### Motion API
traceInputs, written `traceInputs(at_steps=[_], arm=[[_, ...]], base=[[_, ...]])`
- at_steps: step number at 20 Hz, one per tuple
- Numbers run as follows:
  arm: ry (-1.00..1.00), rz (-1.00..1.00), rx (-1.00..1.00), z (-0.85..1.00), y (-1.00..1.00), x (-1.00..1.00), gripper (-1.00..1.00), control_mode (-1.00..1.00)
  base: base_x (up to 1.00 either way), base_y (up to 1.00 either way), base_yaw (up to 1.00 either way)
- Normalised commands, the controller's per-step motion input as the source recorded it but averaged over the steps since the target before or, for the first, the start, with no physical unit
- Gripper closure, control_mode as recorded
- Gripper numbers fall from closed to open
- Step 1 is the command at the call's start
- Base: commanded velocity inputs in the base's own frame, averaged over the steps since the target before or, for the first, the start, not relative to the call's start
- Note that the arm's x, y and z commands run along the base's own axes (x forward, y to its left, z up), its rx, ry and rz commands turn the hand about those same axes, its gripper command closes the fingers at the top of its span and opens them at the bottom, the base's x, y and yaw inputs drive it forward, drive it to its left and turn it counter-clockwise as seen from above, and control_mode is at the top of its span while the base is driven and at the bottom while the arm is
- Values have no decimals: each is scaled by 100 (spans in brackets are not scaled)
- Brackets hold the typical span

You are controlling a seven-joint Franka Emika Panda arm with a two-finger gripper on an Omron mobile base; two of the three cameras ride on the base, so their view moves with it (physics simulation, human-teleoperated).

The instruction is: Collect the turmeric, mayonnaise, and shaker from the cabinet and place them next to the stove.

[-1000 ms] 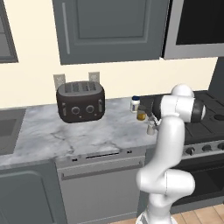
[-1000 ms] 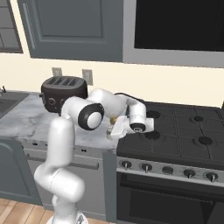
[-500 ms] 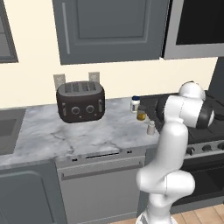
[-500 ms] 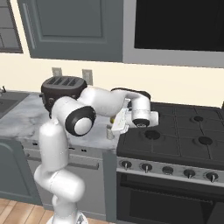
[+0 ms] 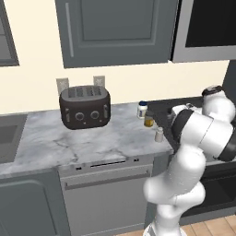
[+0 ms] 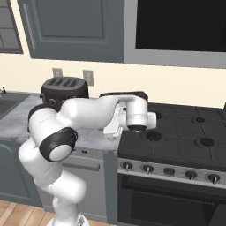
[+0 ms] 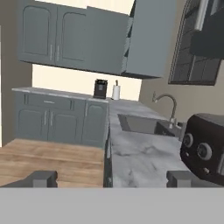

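best to lift clear with fingers spread and empty, swinging wide of the jars. left to right on the counter (image 5: pixel 69 143): toaster (image 5: pixel 85 113), then mayonnaise (image 5: pixel 142 109), turmeric (image 5: pixel 149 119) and shaker (image 5: pixel 159 134), all just left of the stove (image 6: pixel 185 132). gripper (image 7: pixel 111 178) wide open, well apart, facing the sink (image 7: pixel 140 124).

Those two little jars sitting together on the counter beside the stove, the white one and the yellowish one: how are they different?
The mayonnaise is a white jar with a blue lid; the turmeric is an amber-yellow jar with a dark lid. The mayonnaise stands nearer the wall, the turmeric in front of it, closer to the counter's front edge. Both are small, about equal in height, upright, and close to the stove.
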Motion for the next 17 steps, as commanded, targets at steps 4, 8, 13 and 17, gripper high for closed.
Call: traceInputs(at_steps=[4,8,13,17], arm=[[0,-7,-2,57,71,-72,-100,-100],[0,-7,-7,44,94,-54,-100,-100],[1,-6,-10,36,94,-48,-100,-100],[-2,0,-2,10,15,-16,-100,-100]], base=[[0,0,0],[0,0,0],[0,0,0],[0,0,0]])
